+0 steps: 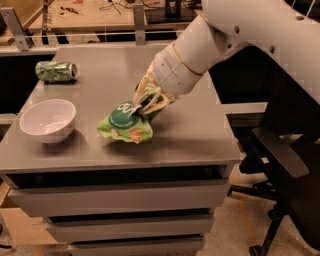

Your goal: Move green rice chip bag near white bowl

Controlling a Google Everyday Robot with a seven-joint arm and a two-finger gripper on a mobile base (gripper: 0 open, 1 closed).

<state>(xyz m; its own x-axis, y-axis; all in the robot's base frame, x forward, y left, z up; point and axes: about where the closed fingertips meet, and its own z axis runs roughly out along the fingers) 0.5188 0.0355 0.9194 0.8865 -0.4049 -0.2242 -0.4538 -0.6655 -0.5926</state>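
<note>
Camera view (the only one). At mid-worktop (195, 132), coming in from the upper right on a white arm (200, 50): end effector (145, 102), tan fingers (152, 100) pressed together on the middle of the green rice chip bag (125, 122). Pinching crumpled foil, nothing else in the grip. Dark green round logo facing up just below the fingers, orange-tan chip images along the bag's lower edge. Hanging very low from the pinch, lower left end at or just over the grey surface with a shadow under it (cannot tell whether touching).

Left of the bag, near the front left corner of the worktop: white bowl (48, 120), upright, apart from the bag with a strip of bare grey between. Only smooth white interior visible inside the bowl. Further back on the left, well apart from both: green soda can (56, 71), lying on its side, end facing right.

Below the worktop: grey drawers (120, 197), stacked. To the right on the floor: dark office chair (287, 160). Behind: a wooden bench (90, 15) with small clutter, too blurred to name.
</note>
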